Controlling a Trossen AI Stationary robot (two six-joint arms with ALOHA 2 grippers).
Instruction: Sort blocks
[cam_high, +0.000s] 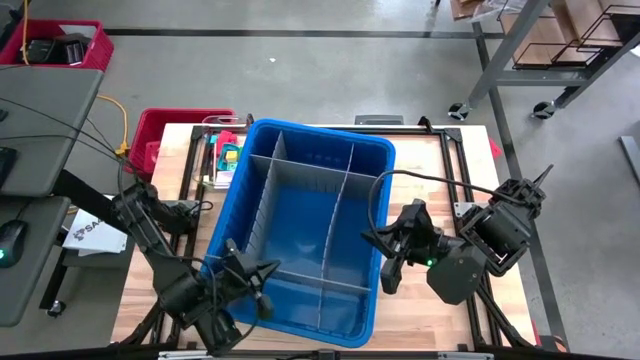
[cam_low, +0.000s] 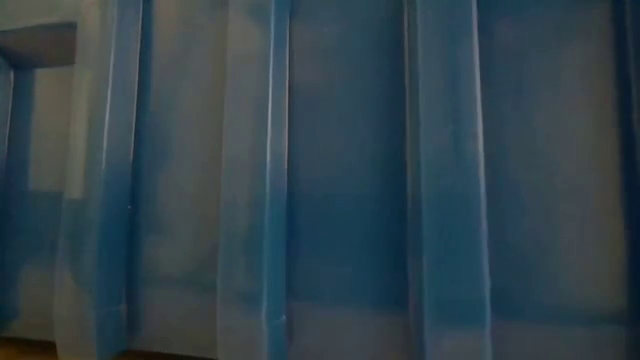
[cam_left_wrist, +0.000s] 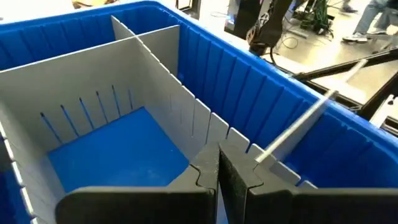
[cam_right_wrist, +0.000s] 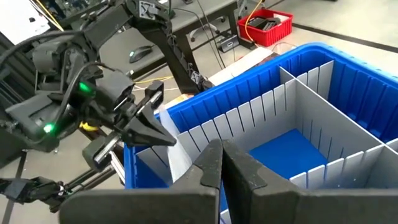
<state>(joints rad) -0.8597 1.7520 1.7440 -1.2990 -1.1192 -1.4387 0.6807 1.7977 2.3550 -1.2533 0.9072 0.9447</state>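
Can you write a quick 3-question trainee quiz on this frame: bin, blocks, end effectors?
1. True or false: the blocks already lie inside the blue bin.
2. Which end effector sits over the bin's near-left corner? A) left end effector B) right end effector C) neither
3. Fill in: the fingers of both end effectors are ____.

Key
1. False. The compartments in view between the grey dividers look empty; the coloured blocks sit in a cluster on the table beyond the bin's far-left corner.
2. A. The right one hangs at the bin's right wall.
3. Shut, with nothing between them.
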